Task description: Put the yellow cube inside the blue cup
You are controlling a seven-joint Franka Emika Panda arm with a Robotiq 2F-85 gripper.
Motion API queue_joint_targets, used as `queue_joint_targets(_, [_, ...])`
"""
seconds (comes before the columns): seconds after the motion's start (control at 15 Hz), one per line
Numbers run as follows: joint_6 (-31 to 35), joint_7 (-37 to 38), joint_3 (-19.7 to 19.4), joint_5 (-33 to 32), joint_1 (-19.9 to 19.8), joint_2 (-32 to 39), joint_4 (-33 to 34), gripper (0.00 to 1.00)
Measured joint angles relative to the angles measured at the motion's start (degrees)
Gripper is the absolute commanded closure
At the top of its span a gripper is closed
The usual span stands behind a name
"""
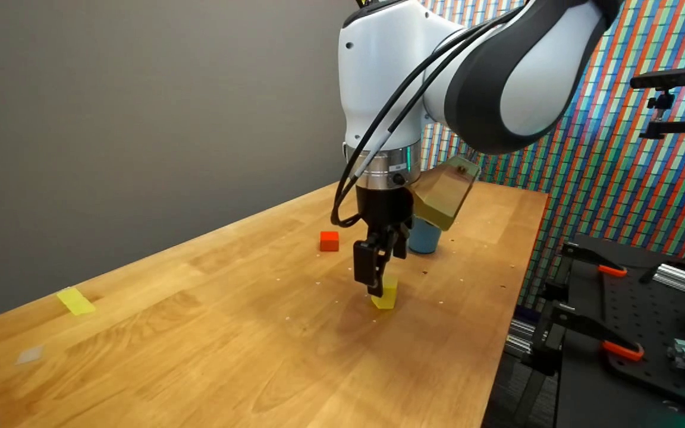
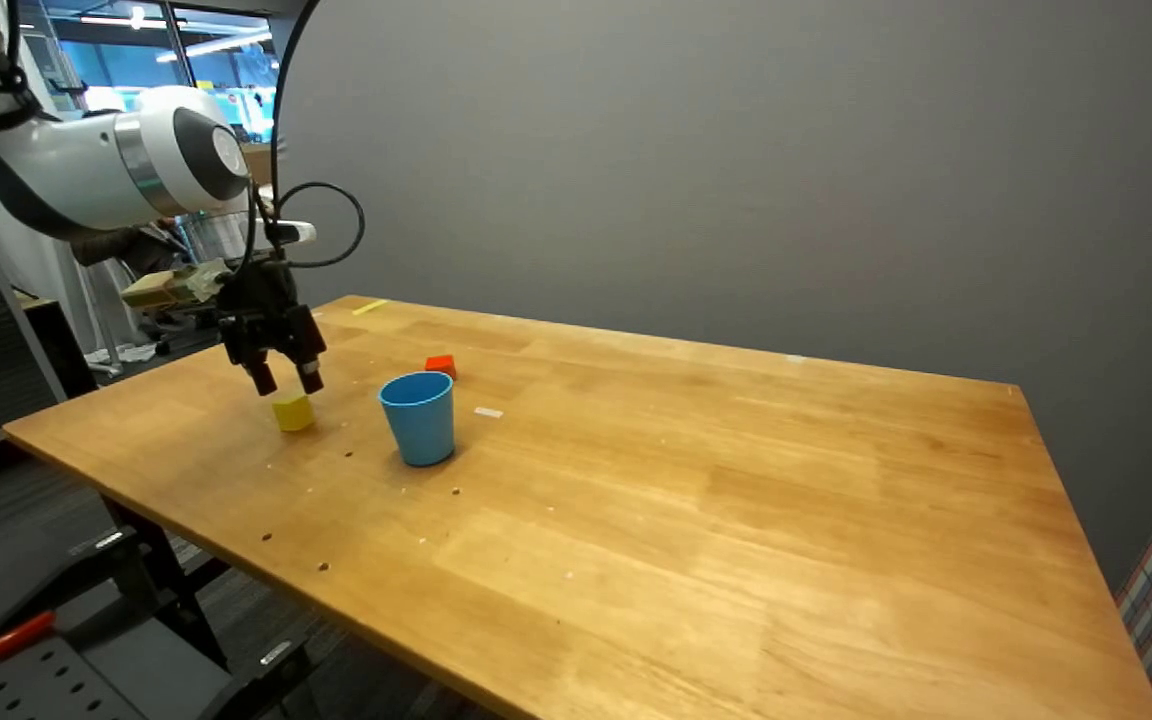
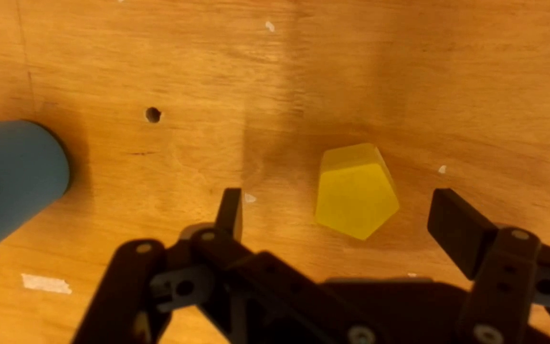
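In an exterior view, the small bright-yellow chunky block rests on the brown wooden surface beneath the black two-fingered hand. The near finger covers part of it, so contact is hard to judge from there. The round light-blue plastic cup is half hidden by the boxy tan housing, its rim out of sight.

In an exterior view, the cup shows whole, upright and near the yellow block, partly screening a small red block. The hand's fingers are spread over the yellow block and grip nothing; the cup's floor cannot be seen.

In the wrist view, the yellow block's top looks five-sided and lies between the parted pads, apparently apart from both. It will probably handle as light and stiff, perhaps slick on its smooth faces; the material cannot be told. Low on the sides seems the best hold, though one pad would meet a flat face and its opposite a corner, so it may twist. The cup is cut off at the left edge.
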Motion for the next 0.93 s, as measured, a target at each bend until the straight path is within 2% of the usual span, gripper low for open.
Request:
queue_joint_targets(0.07, [0.02,-0.1,-0.26,0.0,0.0,0.42,0.34,0.25])
queue_joint_targets(0.13, [0.02,-0.23,-0.48,0.0,0.0,0.83,0.63,0.26])
queue_joint_targets(0.53, [-0.31,-1.27,-0.84,1.5,0.0,3.25,1.95,0.73])
queue_joint_targets(0.6, [-0.55,-1.36,-0.84,2.41,0.0,3.48,2.0,0.78])
queue_joint_targets(0.67, [-0.91,-1.55,-0.83,3.49,0.0,3.41,2.13,0.76])
queue_joint_targets(0.93, [-2.8,-1.7,-0.87,8.53,-0.42,2.25,2.56,0.78])
